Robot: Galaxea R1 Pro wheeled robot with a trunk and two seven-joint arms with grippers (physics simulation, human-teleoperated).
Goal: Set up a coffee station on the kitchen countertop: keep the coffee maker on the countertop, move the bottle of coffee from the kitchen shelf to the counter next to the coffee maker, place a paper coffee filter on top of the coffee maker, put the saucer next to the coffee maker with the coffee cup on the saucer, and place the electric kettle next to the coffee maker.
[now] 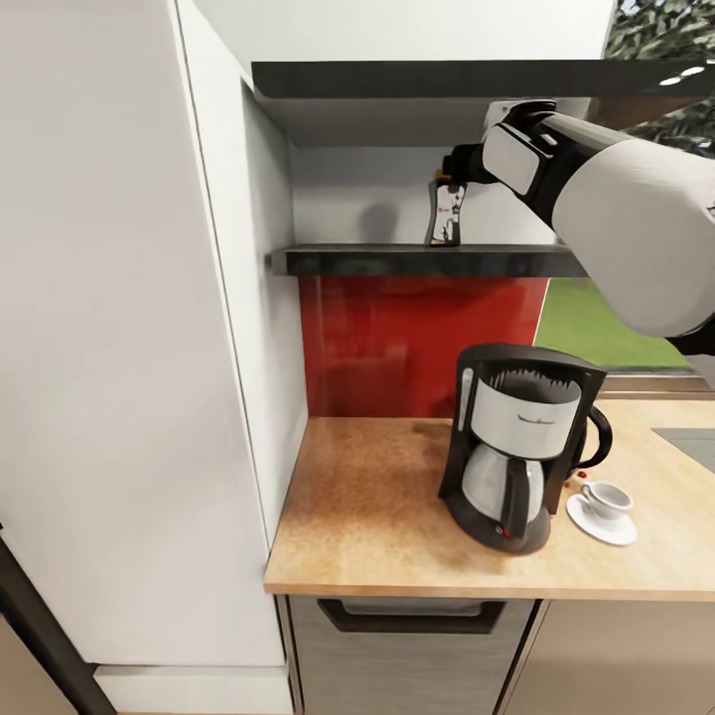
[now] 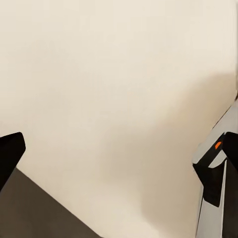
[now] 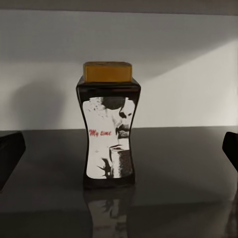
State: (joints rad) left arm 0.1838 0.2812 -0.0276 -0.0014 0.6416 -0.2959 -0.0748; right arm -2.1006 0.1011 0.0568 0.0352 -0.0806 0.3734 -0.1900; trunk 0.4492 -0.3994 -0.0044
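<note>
Bottle of coffee (image 3: 109, 125) stands upright on the kitchen shelf (image 1: 397, 260), gold cap up, label facing your right wrist camera. It sits back from the shelf's front edge, well forward of the rear wall, nothing touching it.

Your right hand (image 1: 449, 179) is raised to shelf height, just in front of the bottle. In the wrist view the two fingers (image 3: 10, 153) stand spread wide at either edge, the bottle centred between them, no contact yet. Hand released, holding nothing.

Step in hand, as I judge it: closing in for the grasp. Push straight forward until the narrow waist of the bottle is between the pads, then clench there, below the cap, so it cannot slip. Keep the hand level and just off the shelf surface; the bottle is tall and narrow and could tip if a finger nudges it first. Mind the upper board close above your forearm.

Right arm reaches up and forward from the right of the head view, elbow bent, wrist pointing inward.

Left hand: dark fingertips (image 2: 9, 153) far apart against a pale panel, released and empty.

Below, the coffee maker (image 1: 518, 447) stands on the tabletop (image 1: 367, 506), coffee cup (image 1: 606, 499) on its saucer (image 1: 601, 524) just beside it.
</note>
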